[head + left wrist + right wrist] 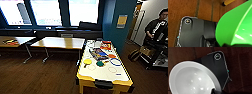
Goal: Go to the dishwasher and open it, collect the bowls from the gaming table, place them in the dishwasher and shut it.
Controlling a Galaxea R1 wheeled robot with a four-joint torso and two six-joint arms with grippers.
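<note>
Dark wood floor (37, 75), big windows (47, 11) at 12 o'clock, teal wall (112, 20) at 1. Gaming table (103, 71), yellow-edged with white top, at 1 o'clock from my head view, cluttered with coloured discs and rings. Wooden tables (60, 42) at 10 to 11. Person (157, 27) at 3 o'clock. Green bowl (235, 26) looms by left wrist, white bowl (191, 79) by right wrist; whether either pincer grips its bowl, I cannot tell.
</note>
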